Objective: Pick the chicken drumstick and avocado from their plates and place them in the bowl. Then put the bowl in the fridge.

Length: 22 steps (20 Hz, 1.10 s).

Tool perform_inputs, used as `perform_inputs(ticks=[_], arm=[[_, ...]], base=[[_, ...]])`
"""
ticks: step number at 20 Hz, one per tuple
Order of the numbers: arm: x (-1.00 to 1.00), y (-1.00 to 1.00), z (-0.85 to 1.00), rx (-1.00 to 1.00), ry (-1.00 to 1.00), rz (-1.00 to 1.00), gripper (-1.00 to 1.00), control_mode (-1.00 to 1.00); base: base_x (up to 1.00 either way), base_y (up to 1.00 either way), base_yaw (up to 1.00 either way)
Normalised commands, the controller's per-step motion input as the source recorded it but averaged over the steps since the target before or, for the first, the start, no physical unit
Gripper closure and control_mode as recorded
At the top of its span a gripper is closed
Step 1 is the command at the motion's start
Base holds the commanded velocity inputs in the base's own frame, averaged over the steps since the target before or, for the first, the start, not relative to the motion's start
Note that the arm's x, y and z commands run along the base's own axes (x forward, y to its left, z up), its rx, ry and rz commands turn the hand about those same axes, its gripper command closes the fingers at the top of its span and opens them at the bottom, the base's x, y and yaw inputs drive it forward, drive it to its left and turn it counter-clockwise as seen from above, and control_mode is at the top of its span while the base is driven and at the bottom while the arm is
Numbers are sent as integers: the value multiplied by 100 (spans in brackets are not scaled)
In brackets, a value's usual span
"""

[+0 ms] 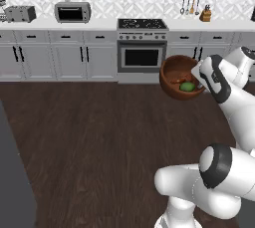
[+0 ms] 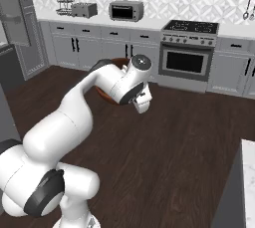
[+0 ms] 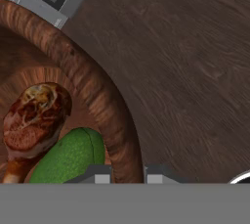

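The bowl [image 1: 177,76] is carried in the air above the dark wooden floor [image 1: 99,142], before the oven [image 1: 141,56]. It looks rigid, smooth and moderately heavy; the rim is judged the sound hold. The tool [image 3: 127,175] is clamped across that rim. Inside lie the avocado [image 3: 71,157] and chicken drumstick [image 3: 34,118], touching.

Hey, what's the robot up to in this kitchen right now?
The gripper is shut on the rim of the wooden bowl and holds it in the air above the dark wood floor, in front of the oven. The chicken drumstick and the avocado already lie inside the bowl.
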Motion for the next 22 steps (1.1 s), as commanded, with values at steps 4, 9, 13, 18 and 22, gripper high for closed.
perform_inputs(ticks=[4,9,13,18,22], arm=[[0,0,0,0,0,0,100,100],[0,0,0,0,0,0,100,100],[0,0,0,0,0,0,100,100],[0,0,0,0,0,0,100,100],[0,0,0,0,0,0,100,100]], base=[[100,1,10],[100,0,29],[100,17,34],[100,29,35],[100,15,52]])
